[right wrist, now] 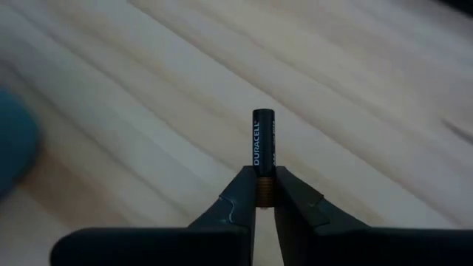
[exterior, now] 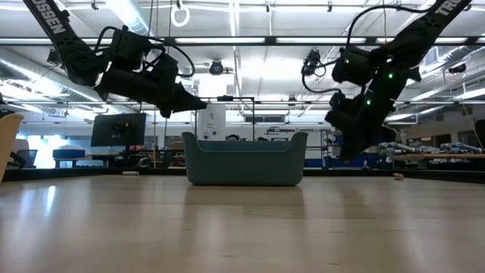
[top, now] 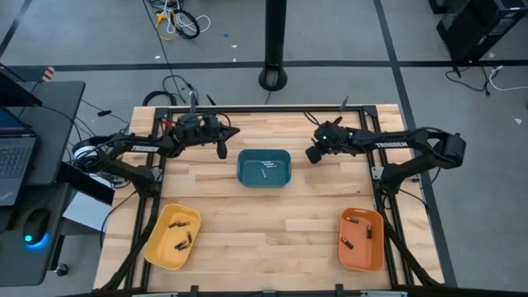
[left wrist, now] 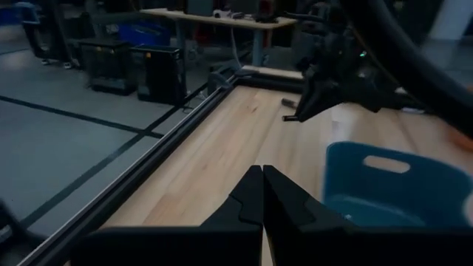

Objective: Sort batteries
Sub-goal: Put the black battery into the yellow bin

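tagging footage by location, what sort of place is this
Probably a robotics lab or workshop: a wooden table in a metal frame on grey floor, a laptop on a side desk, loose cables, and ceiling strip lights over distant benches.

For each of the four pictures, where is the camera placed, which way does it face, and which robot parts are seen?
High view: above, facing straight down; both arms, teal bin, yellow tray, orange tray.
Low view: at table-top height, facing level across; both arms above the bin.
Left wrist view: on the left arm, facing past the shut left tool toward the bin and right arm.
Right wrist view: on the right arm, facing the table; right tool holds a battery.
Shared: the bin appears in the high, low and left wrist views.
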Tool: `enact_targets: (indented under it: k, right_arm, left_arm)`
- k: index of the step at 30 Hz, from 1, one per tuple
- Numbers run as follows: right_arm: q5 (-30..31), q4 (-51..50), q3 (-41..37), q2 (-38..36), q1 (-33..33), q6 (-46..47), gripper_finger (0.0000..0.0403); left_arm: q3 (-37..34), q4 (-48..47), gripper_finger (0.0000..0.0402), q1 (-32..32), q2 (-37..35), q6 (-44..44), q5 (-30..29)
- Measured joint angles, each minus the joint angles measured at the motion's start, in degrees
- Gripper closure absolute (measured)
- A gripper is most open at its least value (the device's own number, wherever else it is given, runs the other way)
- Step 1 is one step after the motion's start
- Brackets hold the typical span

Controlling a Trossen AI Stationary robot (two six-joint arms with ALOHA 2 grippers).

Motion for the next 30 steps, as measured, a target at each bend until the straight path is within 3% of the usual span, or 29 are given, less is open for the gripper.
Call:
enact_targets:
  k: [8,17,23,30]
  right_arm:
    - [-0.06,8.2,0.1,-6.01,5.11,-3.5,0.0362]
    - [-0.43,30.09,0.17,-7.39,15.33,-14.42,0.0362]
    - [-0.43,45.13,0.24,-5.49,22.29,-23.49,0.0362]
    - [0.1,52.02,0.24,-5.49,27.55,-29.15,0.0362]
  left_arm:
    - [0.0,7.23,0.0395,-1.58,0.0,-4.08,7.07]
    - [0.03,16.7,0.0388,-7.54,0.0,-6.7,7.73]
    - [1.5,17.75,0.0342,-11.96,0.0,-6.69,5.69]
    - [4.96,17.7,0.0272,-18.69,0.04,-6.39,2.29]
